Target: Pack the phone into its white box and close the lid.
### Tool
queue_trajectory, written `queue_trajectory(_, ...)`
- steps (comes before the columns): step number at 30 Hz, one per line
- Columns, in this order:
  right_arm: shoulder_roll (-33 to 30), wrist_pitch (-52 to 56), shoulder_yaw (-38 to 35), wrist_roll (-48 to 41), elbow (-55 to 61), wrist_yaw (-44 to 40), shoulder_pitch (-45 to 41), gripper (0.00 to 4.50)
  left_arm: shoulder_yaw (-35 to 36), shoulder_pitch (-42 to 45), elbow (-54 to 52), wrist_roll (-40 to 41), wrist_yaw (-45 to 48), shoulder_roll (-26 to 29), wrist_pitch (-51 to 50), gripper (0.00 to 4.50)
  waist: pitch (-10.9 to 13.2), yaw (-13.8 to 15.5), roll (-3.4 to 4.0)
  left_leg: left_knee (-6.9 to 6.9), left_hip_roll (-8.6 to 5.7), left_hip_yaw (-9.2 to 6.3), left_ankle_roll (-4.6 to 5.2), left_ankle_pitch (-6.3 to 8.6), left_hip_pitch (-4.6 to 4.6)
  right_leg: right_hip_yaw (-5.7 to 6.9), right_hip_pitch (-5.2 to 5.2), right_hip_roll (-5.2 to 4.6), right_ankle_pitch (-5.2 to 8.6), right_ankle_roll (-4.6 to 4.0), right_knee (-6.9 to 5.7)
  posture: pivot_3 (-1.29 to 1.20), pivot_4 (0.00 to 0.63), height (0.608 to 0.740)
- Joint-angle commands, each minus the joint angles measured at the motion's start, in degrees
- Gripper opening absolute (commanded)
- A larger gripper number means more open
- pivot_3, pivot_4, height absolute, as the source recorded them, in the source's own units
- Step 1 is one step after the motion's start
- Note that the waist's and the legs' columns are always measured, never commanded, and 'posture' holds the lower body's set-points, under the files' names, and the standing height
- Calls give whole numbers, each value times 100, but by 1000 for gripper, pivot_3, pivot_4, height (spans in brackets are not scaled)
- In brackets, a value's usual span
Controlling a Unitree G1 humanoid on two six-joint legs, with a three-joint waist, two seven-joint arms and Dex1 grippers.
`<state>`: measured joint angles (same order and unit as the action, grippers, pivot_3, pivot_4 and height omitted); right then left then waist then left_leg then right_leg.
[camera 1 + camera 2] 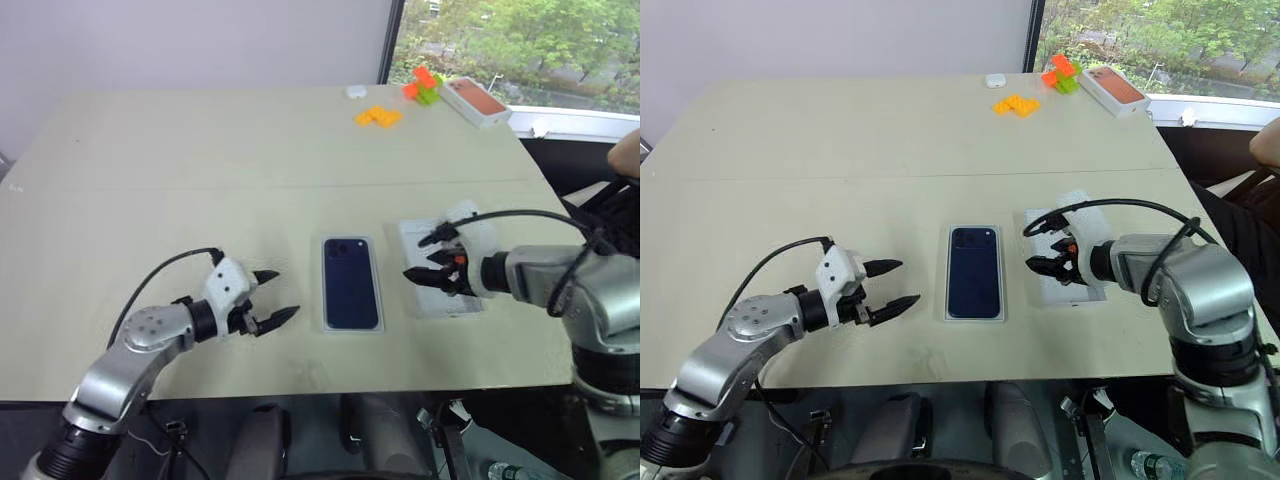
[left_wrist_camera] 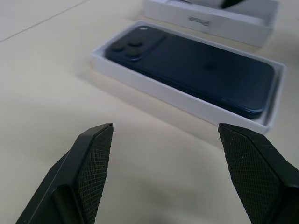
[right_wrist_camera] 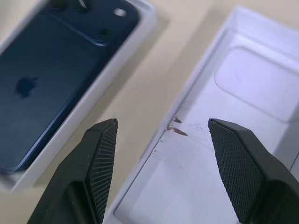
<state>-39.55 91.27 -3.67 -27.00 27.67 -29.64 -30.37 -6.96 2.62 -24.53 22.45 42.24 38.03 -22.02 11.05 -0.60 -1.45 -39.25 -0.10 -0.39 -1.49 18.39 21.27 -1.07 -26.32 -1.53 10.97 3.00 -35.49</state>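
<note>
Nearest the robot, the left gripper (image 1: pixel 283 297) hovers just above the table (image 1: pixel 180 170), its two black fingers spread wide with nothing between them, pointing toward the white box (image 1: pixel 352 328). The phone (image 1: pixel 350 282) lies flat inside that box, back side up, filling it almost to the rim. Its long axis runs away from the robot, and the camera block sits at the far end, toward the robot's left corner.

Just to the right of the box lies the lid (image 3: pixel 261 74), upside down so its pale inside faces up; the printed top cannot be seen. The right gripper (image 1: pixel 1045 246) hangs over the lid's near part, fingers apart and empty, and it covers part of the lid in the head views. The lid's far right corner is cut off in the right wrist view.

Well beyond, near the table's far right corner, sit some orange blocks (image 1: pixel 379 116), a red and green toy (image 1: pixel 424 86) and a box with an orange-red top (image 1: pixel 476 100). A small white object (image 1: pixel 356 91) there is too small to make out.
</note>
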Motion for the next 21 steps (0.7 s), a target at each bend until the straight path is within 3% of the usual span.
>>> queue_trajectory(1,276,123,-121,-259,-143,665,-196,3228,-73,154,122,-121,243,-77,293,3833,0,-8,0,0,0,1,0,0,0,0,0,-1,0,0,1,0,150,740)
queue_trajectory(6,645,123,-263,-673,-675,1860,-269,3228,-167,241,275,-247,389,-180,434,3833,-2,-21,-1,0,-1,5,1,0,0,-4,0,-3,-1,2,1,0,150,740)
queue_trajectory(11,681,123,-418,-1622,-1075,2991,-344,3228,-173,239,290,-267,500,-285,484,3833,-2,-26,0,0,2,4,1,0,0,-4,0,-3,-3,5,0,0,150,740)
queue_trajectory(14,615,123,-407,-2279,-1235,3585,-465,2404,-152,200,228,-219,575,-299,464,3833,-2,-35,0,0,4,4,1,0,0,-5,1,-2,-4,7,0,0,150,740)
queue_trajectory(18,505,123,-308,-3174,-1404,4249,-603,403,-128,151,135,-167,615,-309,399,3833,-2,-41,0,0,6,4,2,0,0,-6,0,-1,-5,8,-1,0,150,740)
queue_trajectory(19,483,123,-289,-3389,-1444,4415,-632,71,-127,148,126,-174,617,-310,398,3833,-2,-42,0,0,8,4,2,0,0,-6,0,0,-5,9,-1,0,150,740)
queue_trajectory(21,451,123,-299,-3772,-1542,4733,-686,71,-112,148,124,-197,604,-316,401,3833,-2,-46,0,0,10,5,3,0,1,-7,0,0,-5,9,0,0,150,740)
